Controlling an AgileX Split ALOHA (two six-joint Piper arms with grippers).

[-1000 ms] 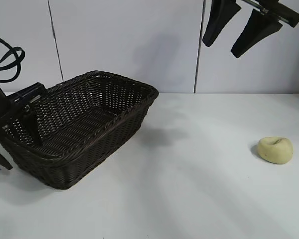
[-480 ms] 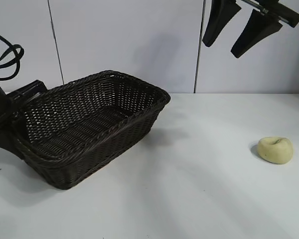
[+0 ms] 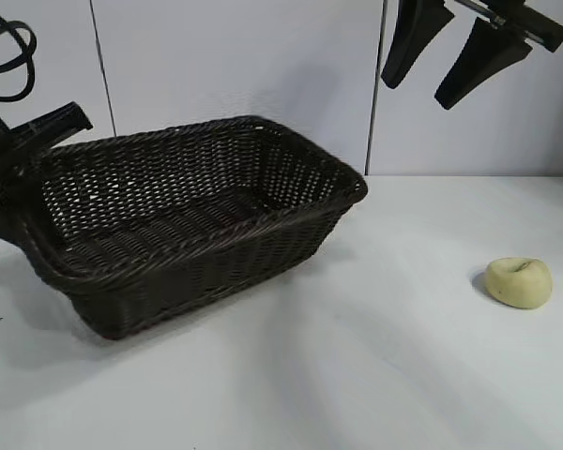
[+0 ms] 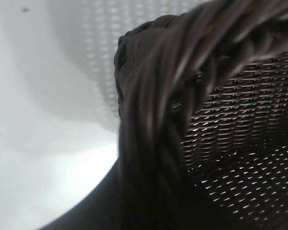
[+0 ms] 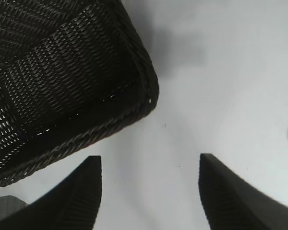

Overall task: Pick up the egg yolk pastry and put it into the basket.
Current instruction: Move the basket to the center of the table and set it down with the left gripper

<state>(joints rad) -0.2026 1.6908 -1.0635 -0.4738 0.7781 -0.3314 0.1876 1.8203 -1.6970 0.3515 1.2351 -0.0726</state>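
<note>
The basket (image 3: 197,220) is gripped at its left rim by the left claw (image 3: 19,173), that end raised off the table (image 3: 357,375). The pastry (image 3: 518,281) lies well apart at right. The right claw (image 3: 455,52) is held spread high above.

Braided rim of the basket (image 4: 182,62) close up, over white table (image 4: 43,158).
</note>
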